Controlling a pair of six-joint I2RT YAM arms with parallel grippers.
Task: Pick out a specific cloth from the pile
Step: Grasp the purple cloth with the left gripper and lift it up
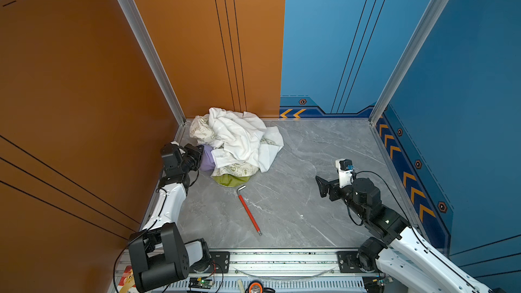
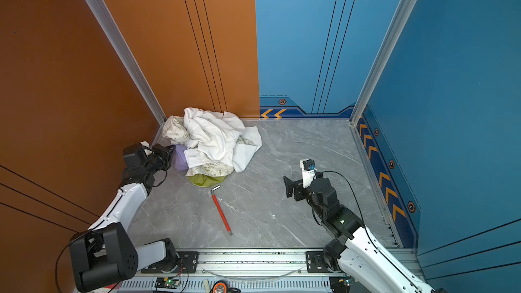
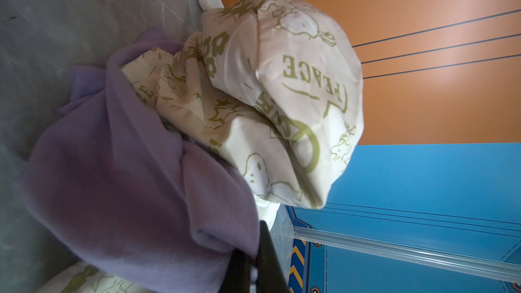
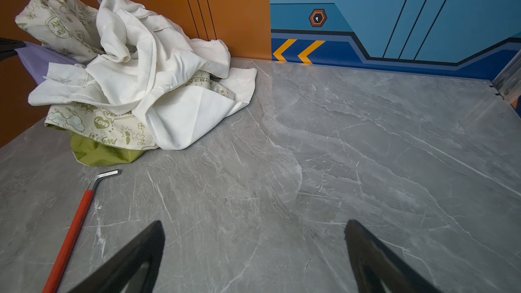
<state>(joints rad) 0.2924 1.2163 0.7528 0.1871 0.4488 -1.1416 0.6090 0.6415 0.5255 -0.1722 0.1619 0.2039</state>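
Your left gripper (image 1: 200,156) is pinched shut on a fold of the lavender cloth (image 1: 208,160). The cloth sits at the left edge of the pile (image 1: 253,147), tucked under the white shirt (image 1: 234,131) and the cream printed fabric (image 1: 200,129). It runs rightward from the jaws beneath the heap, so judge your pull back leftward; your right gripper (image 4: 253,222) hangs wide open and empty, well apart.
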